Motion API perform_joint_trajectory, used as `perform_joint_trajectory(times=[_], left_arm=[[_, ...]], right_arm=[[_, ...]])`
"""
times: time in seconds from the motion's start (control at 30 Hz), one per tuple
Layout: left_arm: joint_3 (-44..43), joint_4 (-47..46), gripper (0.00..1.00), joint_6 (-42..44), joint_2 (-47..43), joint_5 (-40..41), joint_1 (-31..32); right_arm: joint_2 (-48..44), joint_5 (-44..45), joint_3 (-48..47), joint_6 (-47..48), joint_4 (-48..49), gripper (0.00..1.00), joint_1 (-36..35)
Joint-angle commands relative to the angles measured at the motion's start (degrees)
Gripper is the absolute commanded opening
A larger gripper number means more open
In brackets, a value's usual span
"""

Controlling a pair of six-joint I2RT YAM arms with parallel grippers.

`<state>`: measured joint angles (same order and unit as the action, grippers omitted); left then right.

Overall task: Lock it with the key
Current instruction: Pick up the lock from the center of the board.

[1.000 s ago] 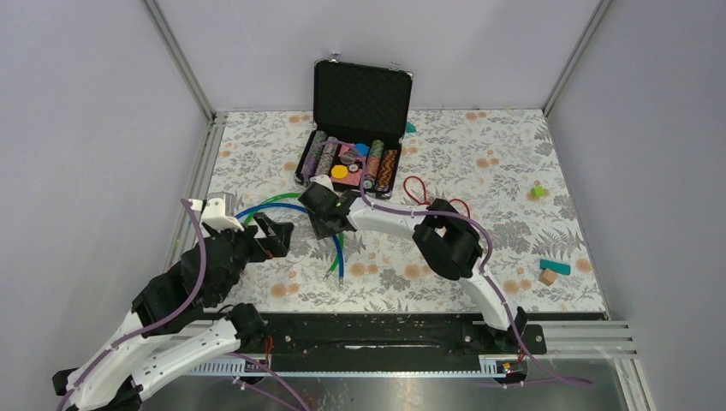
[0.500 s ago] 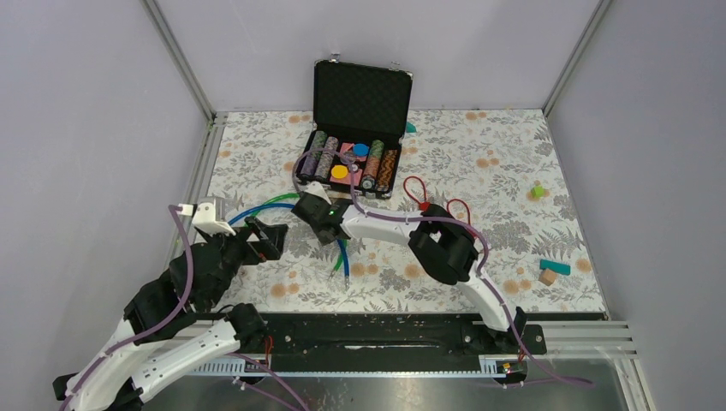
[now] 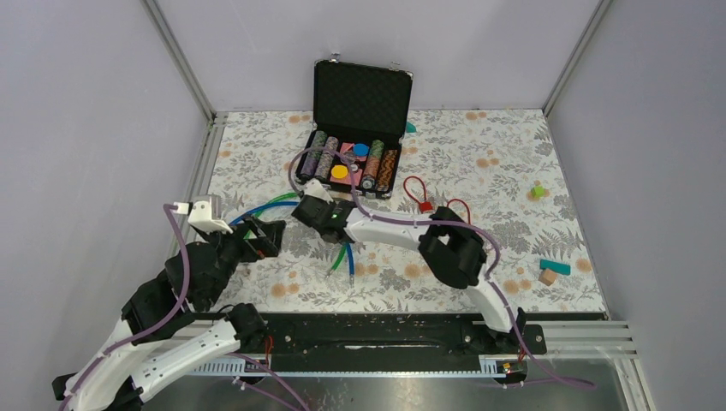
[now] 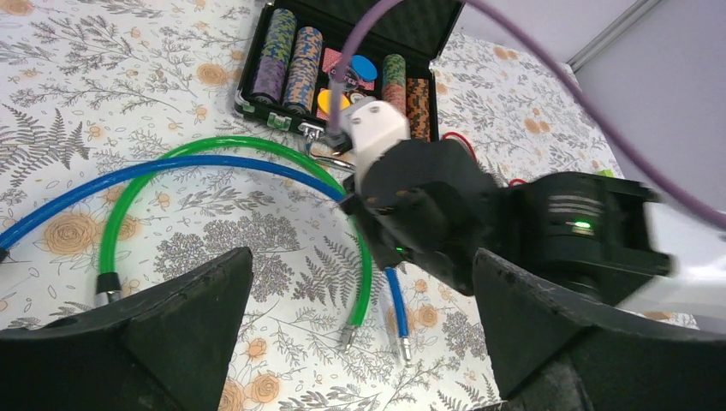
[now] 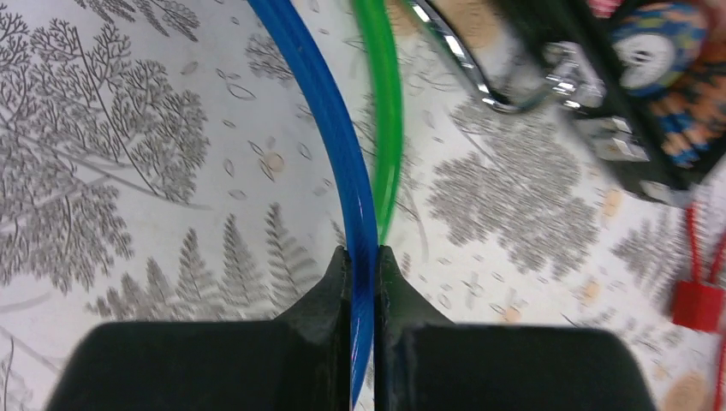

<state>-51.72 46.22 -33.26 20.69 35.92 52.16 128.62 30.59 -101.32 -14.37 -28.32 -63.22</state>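
A blue cable (image 3: 350, 272) and a green cable (image 3: 276, 201) curve across the floral mat in front of an open black case (image 3: 360, 87) of poker chips. My right gripper (image 5: 363, 257) is shut on the blue cable (image 5: 318, 98), with the green cable (image 5: 386, 111) running just beside its fingers. In the top view the right gripper (image 3: 322, 221) hangs over both cables. To the left, my left gripper (image 4: 361, 257) stands wide open above the mat and holds nothing. A shiny metal piece (image 5: 501, 94) lies by the case front. I cannot tell whether it is the key.
Two red loops (image 3: 417, 192) with tags lie right of the case. Small coloured blocks (image 3: 553, 271) sit near the right wall, one more (image 3: 538, 190) farther back. Metal rails border the mat on the left and at the near edge.
The right gripper has closed on the blue cable after shifting slightly right. The blue cable's near end slid a little to the right. The left arm drew back slightly to the left.
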Motion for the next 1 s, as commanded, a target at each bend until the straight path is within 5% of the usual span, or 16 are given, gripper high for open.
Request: perform_joint_trajectory(times=[0.0,0.53,0.97], left_arm=[[-1.80,-5.07,0.99,1.04,2.55,2.58,-0.15],[0.70,-14.60,0.99,5.64,13.20,10.24,-1.27],[0.72,-23.41,0.99,9.28,24.84,-14.94,-22.30]], right_arm=[[-16.00,8.60,3.65,2.60,4.27,0.00,-0.15],[-38.30,3.83,10.29,7.00,14.80,0.00,-0.22],[-50.17,-8.09,18.80,6.42,17.99,0.00,-0.16]])
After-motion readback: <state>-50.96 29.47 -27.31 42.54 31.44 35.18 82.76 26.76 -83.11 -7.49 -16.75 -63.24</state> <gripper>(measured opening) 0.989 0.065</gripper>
